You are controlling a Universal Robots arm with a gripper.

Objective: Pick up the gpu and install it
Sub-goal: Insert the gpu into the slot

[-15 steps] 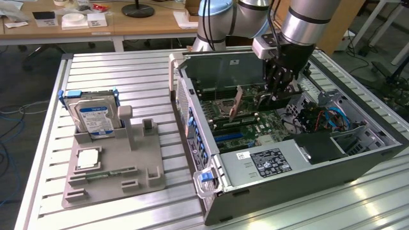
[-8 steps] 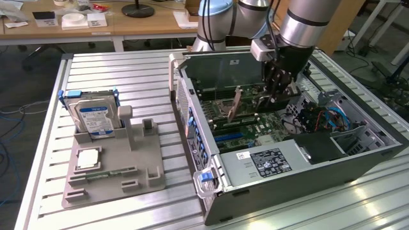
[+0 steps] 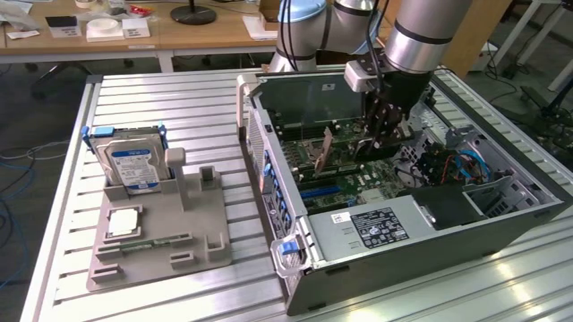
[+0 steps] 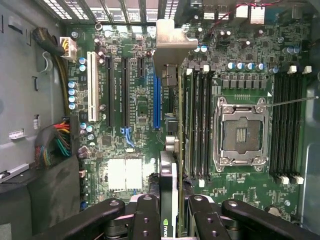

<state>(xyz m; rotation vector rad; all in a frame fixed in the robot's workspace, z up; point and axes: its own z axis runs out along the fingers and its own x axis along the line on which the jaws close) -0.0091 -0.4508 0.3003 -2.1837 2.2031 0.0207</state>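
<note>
The gpu (image 4: 170,60) hangs edge-on over the green motherboard (image 4: 135,130) inside the open computer case (image 3: 296,221). Its silver bracket is at the far end from my gripper (image 4: 170,205), which is shut on the card's near end, one black finger (image 4: 145,215) on each face. The card's lower edge runs between the long blue slot (image 4: 156,100) and the black memory slots (image 4: 197,125), close to the blue slot. I cannot tell if it touches the board. In the exterior view, the gripper (image 3: 385,137) reaches down into the case with the gpu (image 3: 329,149) upright below it.
The empty CPU socket (image 4: 240,132) lies beside the memory slots. Cable bundles (image 4: 55,142) line one side of the case, and a silver-grey power supply (image 3: 380,225) sits in it. Outside, a grey fixture (image 3: 161,235) holds the blue-framed hard drive (image 3: 134,164).
</note>
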